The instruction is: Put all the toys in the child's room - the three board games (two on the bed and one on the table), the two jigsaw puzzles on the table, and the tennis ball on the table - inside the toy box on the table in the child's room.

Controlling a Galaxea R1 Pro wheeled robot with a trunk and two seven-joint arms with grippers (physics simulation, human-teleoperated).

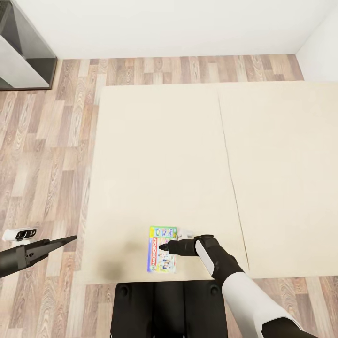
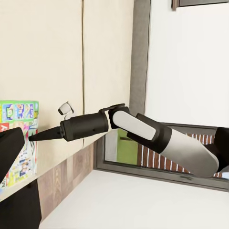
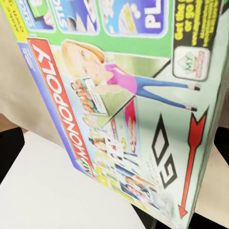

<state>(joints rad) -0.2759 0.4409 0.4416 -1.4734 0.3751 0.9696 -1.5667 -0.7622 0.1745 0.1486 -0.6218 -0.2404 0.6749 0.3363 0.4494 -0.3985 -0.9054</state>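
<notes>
I stand at the near edge of the bed (image 1: 159,155), head cam looking down on its beige mattress, which is in two parts w/ a seam between. One board game (image 1: 162,249) is held up by my right gripper above the mattress close to the near edge, just in front of my trunk. Its cover is green-white w/ a red band, and in the right wrist view I read "MONOPOLY" on that band, also a big "GO" w/ a red arrow.

My right gripper (image 1: 163,247) reaches in from the right side and its dark tip is over the middle of the board game. In the right wrist view the fingers are apart, with the board game between them. The right wrist cam is very close to the box; the cover fills most of its pic.

My left gripper (image 1: 70,239) is at the left, over the wood floor (image 1: 42,155) beside the bed, well apart from the game. Its fingers are wide apart, holding nothing.

A dark grey cabinet (image 1: 23,51) w/ a light panel stands at the far left corner, against the white wall (image 1: 164,23).
</notes>
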